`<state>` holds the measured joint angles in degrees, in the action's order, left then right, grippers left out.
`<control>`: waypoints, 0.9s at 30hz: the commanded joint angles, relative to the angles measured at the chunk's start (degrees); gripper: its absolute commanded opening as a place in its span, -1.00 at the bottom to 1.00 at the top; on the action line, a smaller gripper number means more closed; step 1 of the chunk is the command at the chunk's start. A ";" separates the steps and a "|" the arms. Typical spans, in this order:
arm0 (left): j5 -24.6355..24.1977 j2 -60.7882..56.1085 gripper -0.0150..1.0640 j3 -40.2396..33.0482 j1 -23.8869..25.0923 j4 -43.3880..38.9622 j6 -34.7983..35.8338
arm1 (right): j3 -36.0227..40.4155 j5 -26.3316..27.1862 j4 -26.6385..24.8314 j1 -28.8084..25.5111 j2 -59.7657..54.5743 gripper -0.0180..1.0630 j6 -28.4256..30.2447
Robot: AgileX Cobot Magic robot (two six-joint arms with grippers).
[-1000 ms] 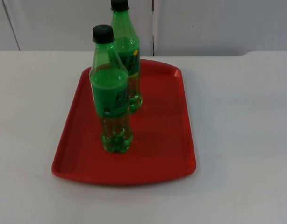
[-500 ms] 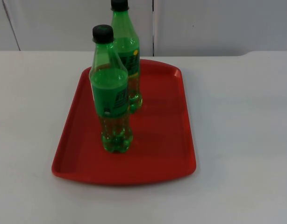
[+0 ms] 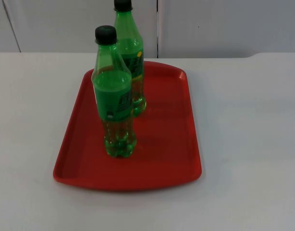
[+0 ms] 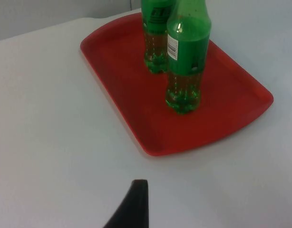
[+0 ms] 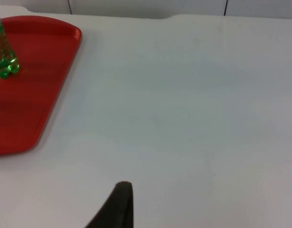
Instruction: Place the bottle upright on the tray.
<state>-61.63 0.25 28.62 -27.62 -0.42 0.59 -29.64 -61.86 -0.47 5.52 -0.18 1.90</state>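
Two green soda bottles with black caps stand upright on the red tray (image 3: 171,144). The front bottle (image 3: 114,101) is near the tray's middle, and the rear bottle (image 3: 130,62) stands just behind it toward the wall. The left wrist view has both bottles (image 4: 186,61) (image 4: 156,38) on the tray (image 4: 122,90), with my left gripper (image 4: 135,202) back over bare table, well short of the tray. My right gripper (image 5: 120,204) hangs over the white table to the right of the tray (image 5: 36,95), where one bottle's base (image 5: 2,59) stands. Nothing is held.
White table top (image 3: 248,120) spreads on both sides of the tray and in front of it. The grey partition wall (image 3: 224,24) closes the far edge behind the rear bottle.
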 commanded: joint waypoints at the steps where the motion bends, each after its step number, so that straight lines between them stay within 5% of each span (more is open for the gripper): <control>1: 0.09 -0.25 0.74 -0.29 -0.30 -0.04 -0.05 | 0.08 0.14 -0.18 -0.28 0.18 0.98 -0.14; 9: 0.09 -0.25 0.74 -0.29 1.96 -0.03 -0.05 | 0.08 0.14 -0.18 -0.28 0.18 0.98 -0.14; 18: 0.09 -0.25 0.74 -0.29 16.93 -0.03 -0.05 | 0.08 0.14 -0.08 -0.28 0.18 0.98 -0.14; 27: 0.09 -0.25 0.74 -0.29 25.58 -0.03 -0.05 | 0.08 0.14 -0.08 -0.28 0.18 0.98 -0.14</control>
<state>-61.63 0.25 28.62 -3.30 -0.42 0.48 -29.64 -61.86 -0.47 5.52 -0.18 1.90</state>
